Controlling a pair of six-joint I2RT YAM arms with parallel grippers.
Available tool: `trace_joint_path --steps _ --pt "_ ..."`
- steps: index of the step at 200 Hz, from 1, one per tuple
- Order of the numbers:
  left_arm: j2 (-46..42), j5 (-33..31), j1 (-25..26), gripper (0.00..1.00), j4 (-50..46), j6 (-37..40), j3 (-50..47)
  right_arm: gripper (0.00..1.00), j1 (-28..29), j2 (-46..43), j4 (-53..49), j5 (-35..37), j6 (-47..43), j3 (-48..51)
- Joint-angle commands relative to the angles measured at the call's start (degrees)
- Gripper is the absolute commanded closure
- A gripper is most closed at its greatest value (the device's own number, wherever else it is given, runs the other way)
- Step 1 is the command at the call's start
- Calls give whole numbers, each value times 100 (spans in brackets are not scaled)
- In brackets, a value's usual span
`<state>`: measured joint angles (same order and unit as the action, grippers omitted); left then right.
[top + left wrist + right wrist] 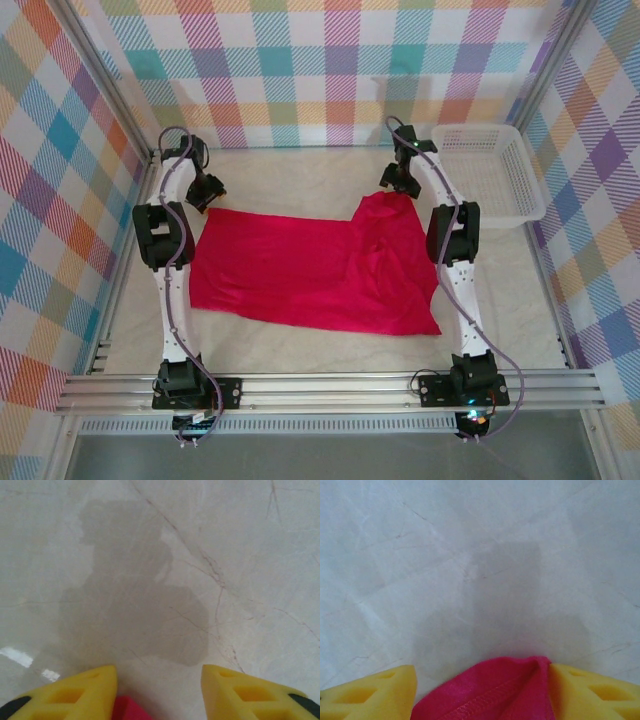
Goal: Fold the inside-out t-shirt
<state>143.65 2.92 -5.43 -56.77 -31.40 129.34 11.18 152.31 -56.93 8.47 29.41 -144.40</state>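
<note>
The red t-shirt (300, 265) lies spread on the pale marbled table (300, 175), approx. centre, between the two arms. Its left part is flat. Its right part is rumpled w/ folds, and one ridge of cloth rises toward the far-right corner.

The left gripper (207, 190) sits at the shirt's far-left corner. In the left wrist view its yellow fingers (90, 690) stand well apart. Only a small sliver of red shows low down, just beside the left-hand finger, w/ bare table across the rest of the gap. So the jaws are wide and not closed on the cloth.

The right gripper (398, 180) is at the far-right corner, where the cloth bunches up to it. In the right wrist view a hemmed edge of the shirt lies between the yellow fingers (580, 690). It touches the right-hand one, w/ a thin gap beside the other. These jaws are also apart, w/ cloth between them but not pinched from both sides.

A white plastic basket (490, 175) sits at the table's far-right, apart from the shirt.
</note>
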Motion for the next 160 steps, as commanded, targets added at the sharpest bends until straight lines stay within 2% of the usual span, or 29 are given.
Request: trace_joint_path --steps 1,14,26,42,65,71,101,124,160 --pt "269 75 44 59 -220 93 56 44 23 305 -183 -438 -145 -141" --pt "291 66 46 65 -249 126 65 61 25 345 -155 -572 -194 -184" --pt "287 60 38 77 -325 160 124 77 23 352 -152 -681 -239 -298" --pt "263 28 37 87 -466 213 262 89 12 254 -88 -781 -299 -426" --pt "97 7 29 97 -539 225 333 100 17 -70 137 -981 -378 -456" --pt "35 7 26 100 -545 224 336 100 18 -183 155 -1011 -390 -449" --pt "-365 55 49 100 -555 224 233 100 50 -1015 271 -1084 -466 145" --pt "-965 60 62 100 -356 214 -284 100 107 -1938 648 -1117 -534 1256" --pt "-2272 21 64 100 323 132 -1895 100 263 -3568 1392 -1129 -481 3433"
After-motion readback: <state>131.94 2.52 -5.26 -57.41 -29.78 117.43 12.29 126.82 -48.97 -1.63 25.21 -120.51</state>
